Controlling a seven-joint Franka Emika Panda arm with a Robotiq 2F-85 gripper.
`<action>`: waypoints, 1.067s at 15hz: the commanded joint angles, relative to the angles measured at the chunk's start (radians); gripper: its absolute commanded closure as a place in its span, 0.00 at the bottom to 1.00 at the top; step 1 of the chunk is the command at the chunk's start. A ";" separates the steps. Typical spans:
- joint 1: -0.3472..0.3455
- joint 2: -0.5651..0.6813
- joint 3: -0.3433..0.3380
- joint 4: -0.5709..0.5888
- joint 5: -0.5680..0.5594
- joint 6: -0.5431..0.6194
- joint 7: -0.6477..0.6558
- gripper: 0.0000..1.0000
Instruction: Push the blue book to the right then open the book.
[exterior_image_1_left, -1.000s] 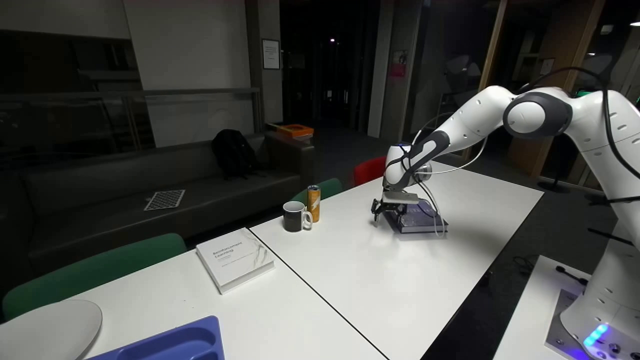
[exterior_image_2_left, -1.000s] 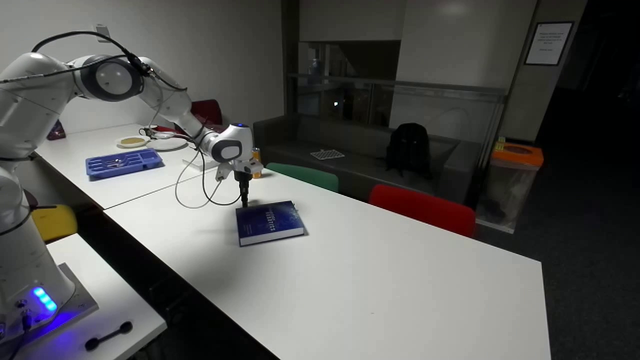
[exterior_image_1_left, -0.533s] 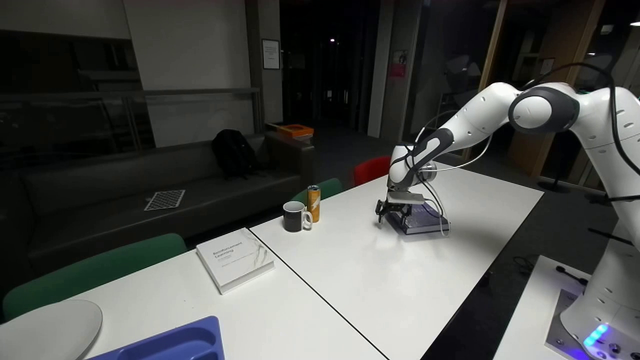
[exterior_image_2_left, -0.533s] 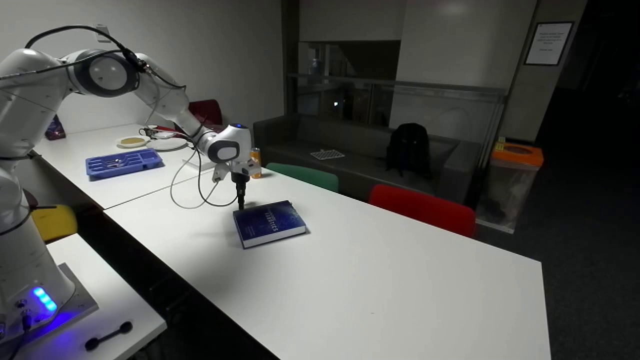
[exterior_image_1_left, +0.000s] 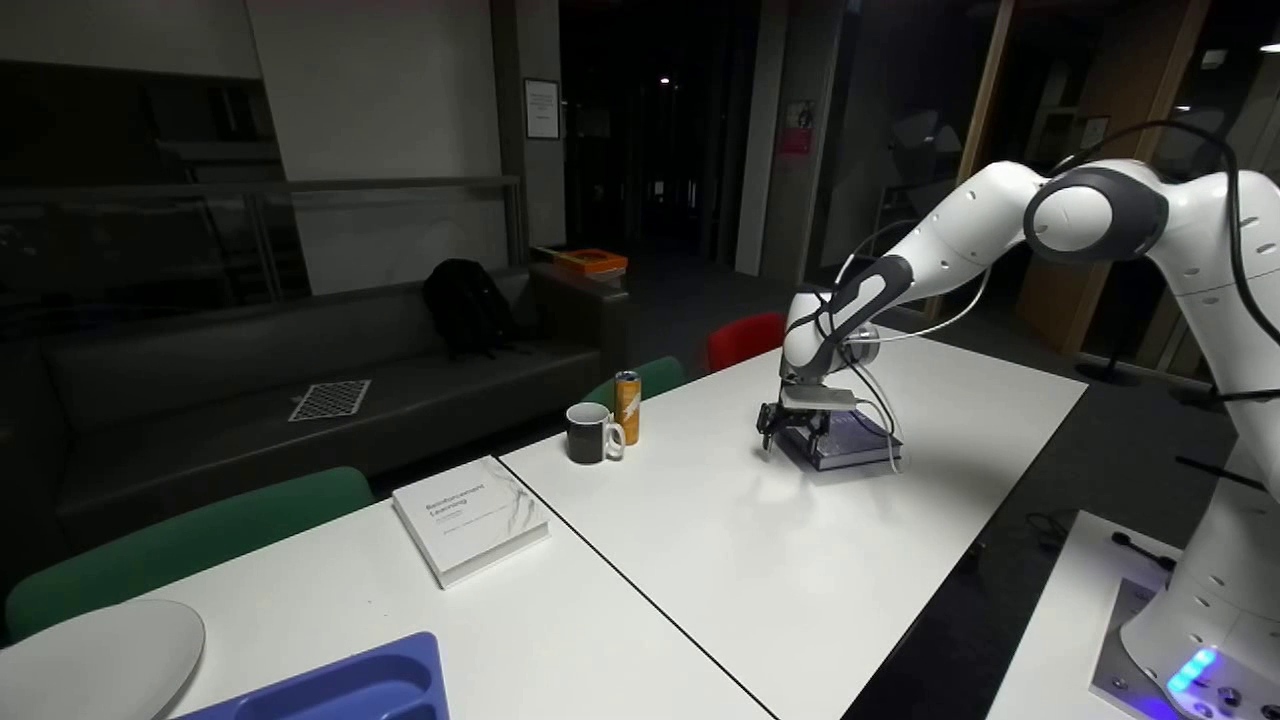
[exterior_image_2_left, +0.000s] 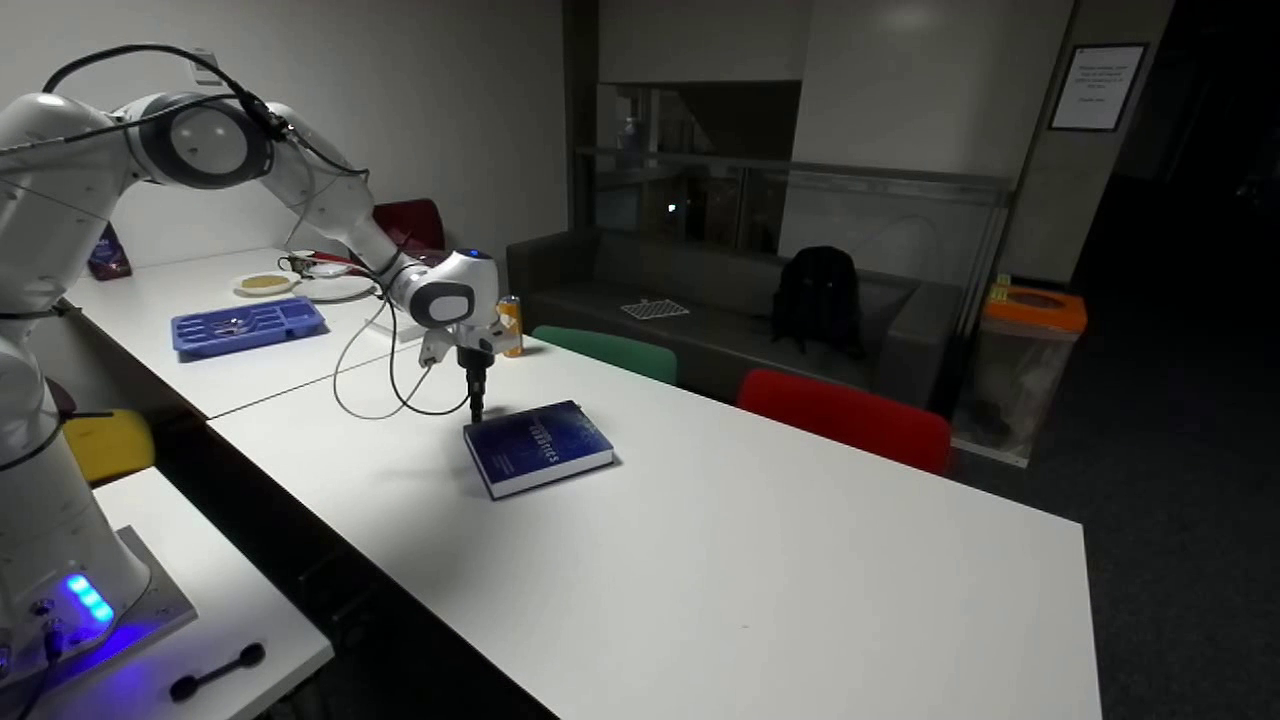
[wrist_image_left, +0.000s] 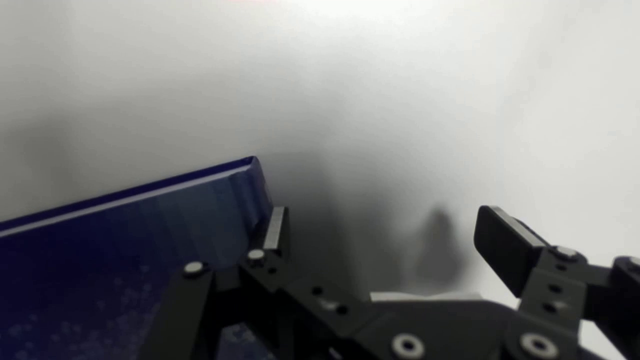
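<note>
The blue book (exterior_image_1_left: 862, 440) lies flat and closed on the white table, its dark blue cover up. It shows whole in an exterior view (exterior_image_2_left: 535, 450), with pale page edges facing the camera. My gripper (exterior_image_2_left: 476, 414) points down at the book's far-left side there. It also shows beside the book in an exterior view (exterior_image_1_left: 792, 442). In the wrist view my gripper (wrist_image_left: 381, 227) is open with nothing between its fingers. Its left finger is against or very near the spine side of the blue book (wrist_image_left: 125, 240), by a corner. Its right finger is over bare table.
A dark mug (exterior_image_1_left: 588, 434) and an orange can (exterior_image_1_left: 627, 408) stand near the table's far edge. A white book (exterior_image_1_left: 470, 515), a plate (exterior_image_1_left: 110, 650) and a blue tray (exterior_image_2_left: 245, 328) are on the adjoining table. A red chair (exterior_image_2_left: 845, 420) is at the edge.
My gripper has moved a little along the book's side, towards the robot's side of the table. The book has turned slightly and shifted a little with it. The fingers stay open.
</note>
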 joint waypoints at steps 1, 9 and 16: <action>-0.027 -0.066 0.013 -0.069 0.020 -0.017 -0.058 0.00; -0.052 -0.100 0.019 -0.128 0.029 -0.011 -0.117 0.00; -0.064 -0.121 0.022 -0.161 0.034 -0.010 -0.147 0.00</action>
